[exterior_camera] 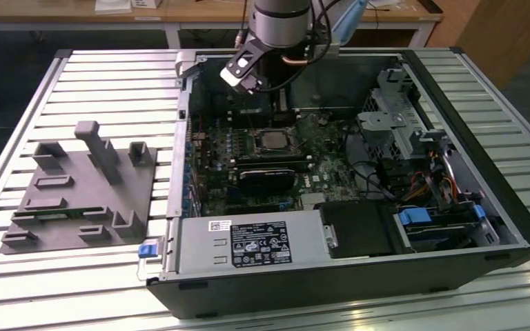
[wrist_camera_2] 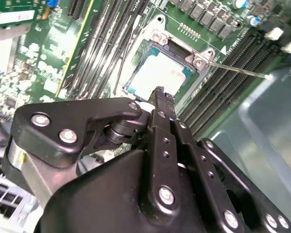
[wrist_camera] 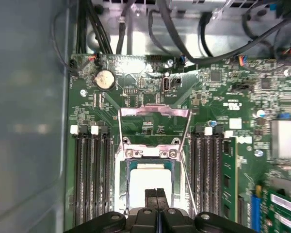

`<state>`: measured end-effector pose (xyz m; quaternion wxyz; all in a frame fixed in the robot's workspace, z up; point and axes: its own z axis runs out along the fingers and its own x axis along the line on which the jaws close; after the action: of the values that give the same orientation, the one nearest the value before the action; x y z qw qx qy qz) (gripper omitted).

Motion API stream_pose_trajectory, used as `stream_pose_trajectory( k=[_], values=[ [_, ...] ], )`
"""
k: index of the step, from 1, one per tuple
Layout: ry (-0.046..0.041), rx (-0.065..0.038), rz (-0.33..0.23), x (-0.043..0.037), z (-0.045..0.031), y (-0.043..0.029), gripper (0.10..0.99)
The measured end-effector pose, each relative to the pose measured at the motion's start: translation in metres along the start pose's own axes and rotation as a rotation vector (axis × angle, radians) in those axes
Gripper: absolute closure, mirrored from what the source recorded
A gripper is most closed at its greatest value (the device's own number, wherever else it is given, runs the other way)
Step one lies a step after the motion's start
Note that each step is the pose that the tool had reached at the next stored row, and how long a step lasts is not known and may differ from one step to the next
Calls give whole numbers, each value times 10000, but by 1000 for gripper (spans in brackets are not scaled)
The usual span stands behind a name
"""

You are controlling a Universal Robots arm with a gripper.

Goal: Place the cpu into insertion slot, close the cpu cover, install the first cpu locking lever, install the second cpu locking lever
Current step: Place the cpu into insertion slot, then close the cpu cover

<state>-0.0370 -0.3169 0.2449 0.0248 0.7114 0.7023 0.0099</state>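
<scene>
The cpu [wrist_camera: 148,178] [wrist_camera_2: 157,76], with a pale silvery top, lies flat in the insertion slot [wrist_camera: 122,174] [exterior_camera: 270,140] on the green board. A thin silvery frame, which looks like the cpu cover [wrist_camera: 153,112], stands raised beyond the slot's hinge screws. A thin wire lever [wrist_camera_2: 238,71] sticks out beside the slot, unlatched. My gripper [wrist_camera: 156,195] [wrist_camera_2: 160,94] hangs just above the cpu's near edge, black fingers pressed together with nothing between them. In the exterior view the gripper [exterior_camera: 246,77] hovers over the back of the open computer case.
Long black memory slots [wrist_camera: 89,184] [wrist_camera: 208,184] flank the socket on both sides. Black cables [wrist_camera: 184,43] run beside the drive cage. A drive cage [exterior_camera: 389,124] and a power supply [exterior_camera: 246,245] fill the case. A grey fixture block [exterior_camera: 81,196] stands at the exterior view's left.
</scene>
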Motion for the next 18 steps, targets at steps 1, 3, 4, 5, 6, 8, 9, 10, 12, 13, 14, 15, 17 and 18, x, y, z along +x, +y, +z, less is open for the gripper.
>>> stream_pose_trajectory(
  k=[1, 3, 4, 5, 6, 8, 9, 10, 12, 13, 14, 15, 17, 18],
  values=[
    [0, 0, 0, -1, -34, 2, 980],
    [-2, 1, 0, -2, -79, 4, 980],
    [-1, 1, 0, -2, -84, 4, 980],
    [1, -1, 0, -2, -83, 4, 980],
    [2, -1, 0, -2, -84, 4, 980],
    [-1, 0, 0, -2, -91, 4, 980],
    [0, 0, 0, -2, -91, 4, 980],
    [-1, 0, 0, -2, -91, 4, 980],
    [-1, 0, 0, -2, -92, 4, 980],
    [0, 0, 0, -2, -92, 4, 980],
    [0, 0, 0, -2, -92, 4, 980],
    [-1, 0, 0, -2, -93, 5, 980],
    [-1, 1, 0, -2, -96, 4, 980],
    [-4, 3, 0, -3, -102, 5, 980]
  ],
)
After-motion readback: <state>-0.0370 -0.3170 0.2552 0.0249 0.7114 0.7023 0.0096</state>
